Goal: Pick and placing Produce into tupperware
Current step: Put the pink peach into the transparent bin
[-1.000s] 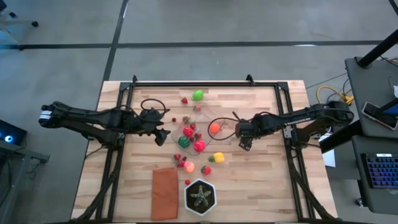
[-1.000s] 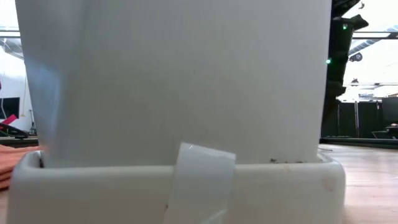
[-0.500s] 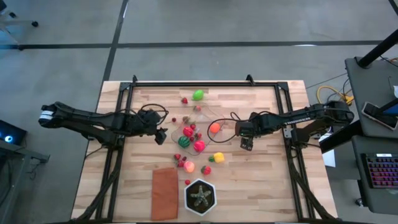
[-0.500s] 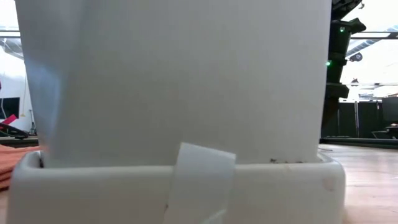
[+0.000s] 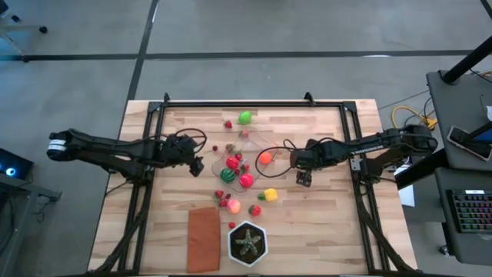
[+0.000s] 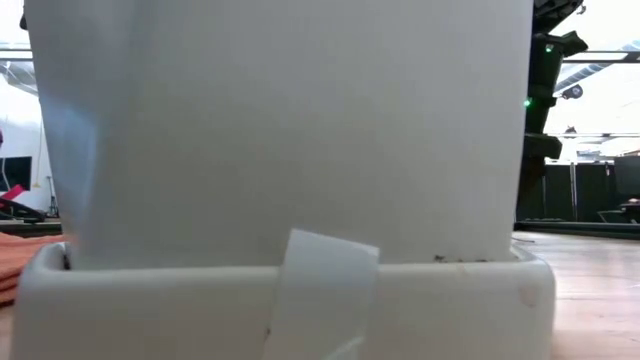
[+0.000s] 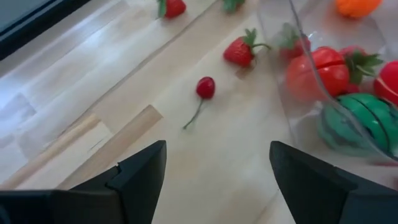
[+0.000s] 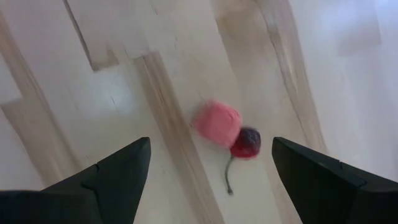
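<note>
The tupperware (image 5: 252, 148) is a clear box at the table's middle. Its wall (image 7: 297, 51) shows in the left wrist view, with a red tomato (image 7: 314, 71), a striped green melon (image 7: 357, 121) and an orange fruit (image 5: 265, 157) inside. Loose produce lies around it: a cherry (image 7: 205, 87), a strawberry (image 7: 239, 53), a green fruit (image 5: 244, 117), a yellow one (image 5: 270, 195). My left gripper (image 5: 197, 165) hangs open, left of the box. My right gripper (image 5: 302, 179) hangs open to its right, above a pink piece (image 8: 217, 122) and a dark cherry (image 8: 247, 143).
A white hexagonal pot with a green plant (image 5: 247, 243) and a flat orange-brown rectangle (image 5: 203, 238) lie near the front edge. A black frame (image 5: 254, 103) runs along the far edge and both sides. A white block (image 6: 280, 130) fills the low view.
My left gripper has sunk toward the table and tipped further down, beside the box's left side. My right gripper has stayed in place and rolled a little about its own line. Both stay open.
</note>
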